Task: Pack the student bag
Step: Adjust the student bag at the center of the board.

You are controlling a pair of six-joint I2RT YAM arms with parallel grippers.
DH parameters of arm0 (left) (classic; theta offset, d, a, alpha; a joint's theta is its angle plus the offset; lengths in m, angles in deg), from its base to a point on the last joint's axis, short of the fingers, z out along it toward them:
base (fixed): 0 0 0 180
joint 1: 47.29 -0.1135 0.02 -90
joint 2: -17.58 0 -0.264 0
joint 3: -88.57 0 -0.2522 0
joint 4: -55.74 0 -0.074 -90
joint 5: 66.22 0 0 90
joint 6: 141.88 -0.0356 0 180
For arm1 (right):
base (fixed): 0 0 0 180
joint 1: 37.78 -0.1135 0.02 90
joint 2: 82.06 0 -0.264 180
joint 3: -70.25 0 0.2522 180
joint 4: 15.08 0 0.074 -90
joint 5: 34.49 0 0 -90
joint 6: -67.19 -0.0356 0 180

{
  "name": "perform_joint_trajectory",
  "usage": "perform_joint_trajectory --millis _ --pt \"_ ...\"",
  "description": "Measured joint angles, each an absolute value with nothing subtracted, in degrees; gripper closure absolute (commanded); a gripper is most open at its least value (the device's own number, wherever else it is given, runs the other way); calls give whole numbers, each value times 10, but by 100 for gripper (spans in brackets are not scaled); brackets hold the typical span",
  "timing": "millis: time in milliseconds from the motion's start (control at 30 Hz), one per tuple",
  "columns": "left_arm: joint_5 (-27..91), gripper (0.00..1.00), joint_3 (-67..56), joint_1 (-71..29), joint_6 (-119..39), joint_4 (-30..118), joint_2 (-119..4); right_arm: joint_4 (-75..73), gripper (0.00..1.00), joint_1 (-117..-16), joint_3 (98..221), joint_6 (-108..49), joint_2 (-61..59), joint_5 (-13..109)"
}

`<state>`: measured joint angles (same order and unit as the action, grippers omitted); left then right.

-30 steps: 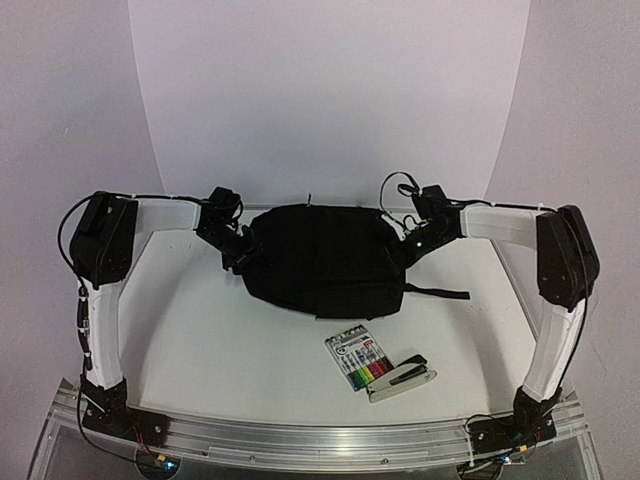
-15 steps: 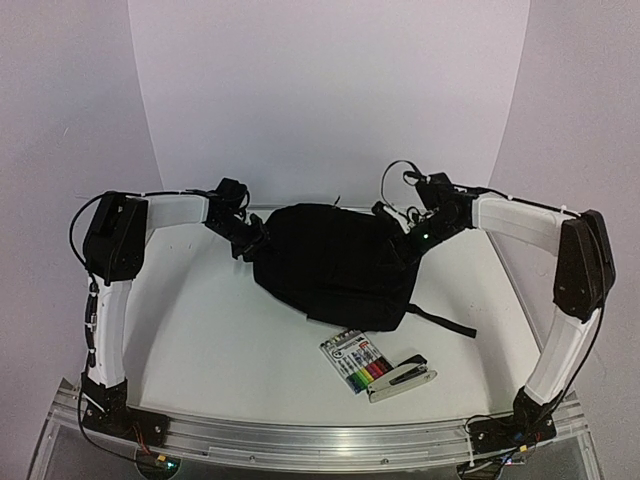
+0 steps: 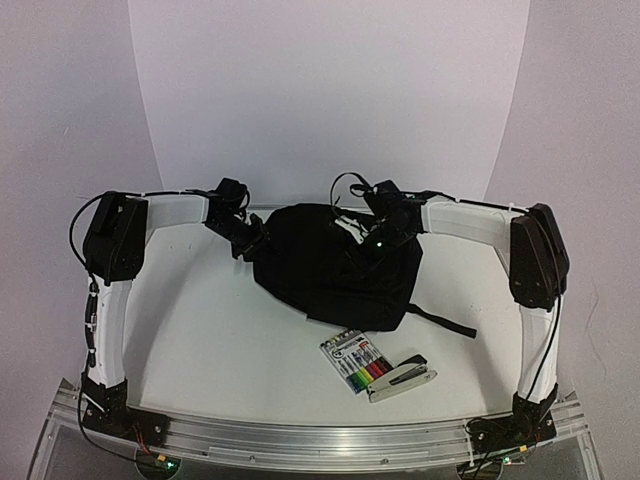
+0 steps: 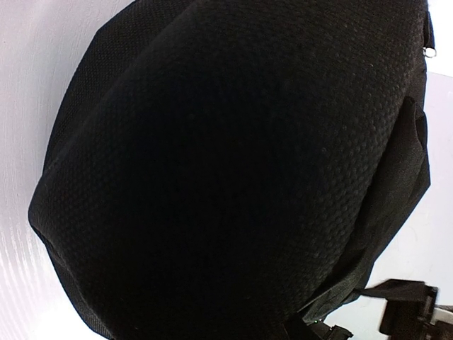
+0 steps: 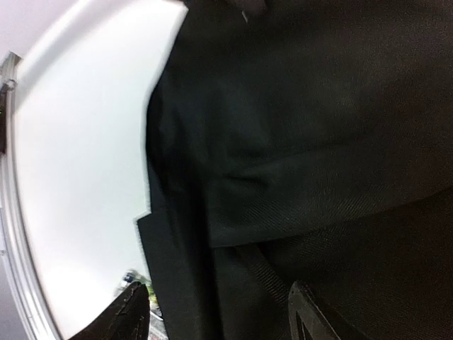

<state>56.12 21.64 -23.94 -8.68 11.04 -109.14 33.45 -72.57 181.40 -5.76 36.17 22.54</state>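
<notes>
The student bag (image 3: 335, 272), a soft black backpack, lies at the back middle of the table with one strap (image 3: 445, 322) trailing to the right. My left gripper (image 3: 254, 240) is at the bag's left edge and shut on its fabric. In the left wrist view the bag (image 4: 226, 170) fills most of the frame and hides my fingers. My right gripper (image 3: 367, 236) hovers over the bag's upper middle. In the right wrist view it (image 5: 219, 315) is open, its fingertips (image 5: 134, 312) wide apart just above the bag's folds (image 5: 311, 163).
A pack of coloured markers (image 3: 358, 360) and a stapler (image 3: 402, 377) lie side by side on the white table (image 3: 220, 340) in front of the bag. The table's metal front rail (image 3: 320, 440) runs between the arm bases.
My right gripper has let go of the bag's right side and moved left over its top. The bag was turned and shifted earlier and now lies still. The left gripper holds its place.
</notes>
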Motion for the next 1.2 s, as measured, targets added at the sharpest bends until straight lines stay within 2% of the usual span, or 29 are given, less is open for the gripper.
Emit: perform_joint_trajectory --millis 100,233,467,533,700,800,900,1000,1200 --pt "561 62 216 -239 -87 110 -1091 339 44 -725 1814 -55 378 244" --pt "561 63 216 -239 -87 110 -1091 339 59 -723 1814 -48 380 260" --pt "561 63 216 -239 -90 110 -1091 340 94 -723 1814 -40 380 278" --pt "560 62 216 -239 -93 110 -1091 342 100 -723 1816 -39 380 280" --pt "557 47 201 -238 -102 112 -1080 344 100 -723 1836 -38 380 279" --pt "557 34 158 -235 -104 119 -1047 344 100 -723 1850 -43 380 276" --pt "562 26 111 -233 -101 135 -1007 344 100 -723 1860 -51 380 277" --pt "569 24 73 -226 -98 154 -969 347 100 -723 1870 -60 380 281" --pt "568 27 59 -187 -96 187 -946 348 100 -724 1897 -81 399 287"
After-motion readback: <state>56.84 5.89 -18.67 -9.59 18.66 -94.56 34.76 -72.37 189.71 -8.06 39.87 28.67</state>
